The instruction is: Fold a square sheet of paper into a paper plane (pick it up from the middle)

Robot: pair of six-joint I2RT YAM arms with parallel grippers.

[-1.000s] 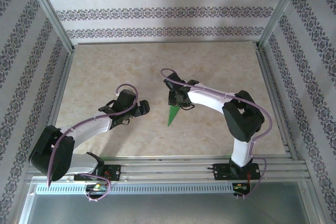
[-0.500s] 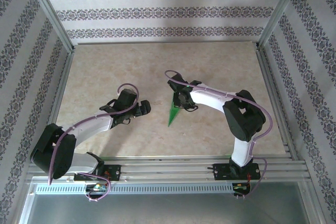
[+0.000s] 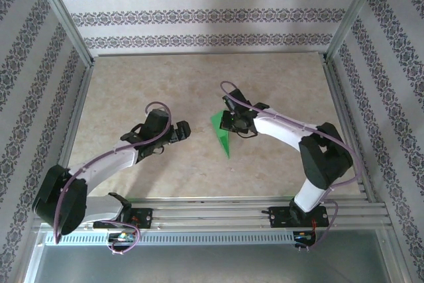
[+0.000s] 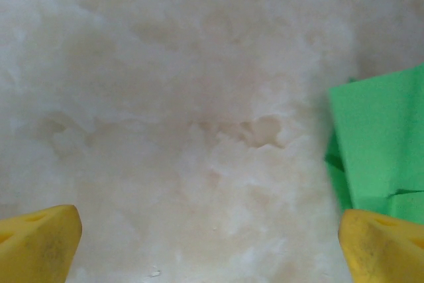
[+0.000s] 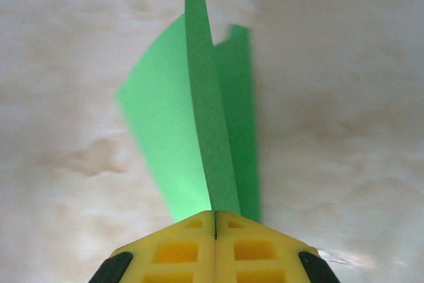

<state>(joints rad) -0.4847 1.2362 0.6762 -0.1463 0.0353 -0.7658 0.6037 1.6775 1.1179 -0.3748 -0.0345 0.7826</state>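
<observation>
From above, the paper plane (image 3: pixel 223 138) is near the table's (image 3: pixel 132 91) middle, nose toward 6 o'clock. The right gripper (image 3: pixel 226 122) pinches its 12 o'clock end, and the left gripper (image 3: pixel 184 130) lies at its 9 o'clock. Left wrist: yellow fingertips (image 4: pixel 40 240) spread wide, green paper at 3 o'clock. Right wrist: jaws clamped together on the plane, which rises toward 12 o'clock.

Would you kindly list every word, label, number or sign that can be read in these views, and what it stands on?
None can be read. The folded green paper, the yellow pads and the marbled table bear no writing; the patterned walls carry ornament only.
</observation>
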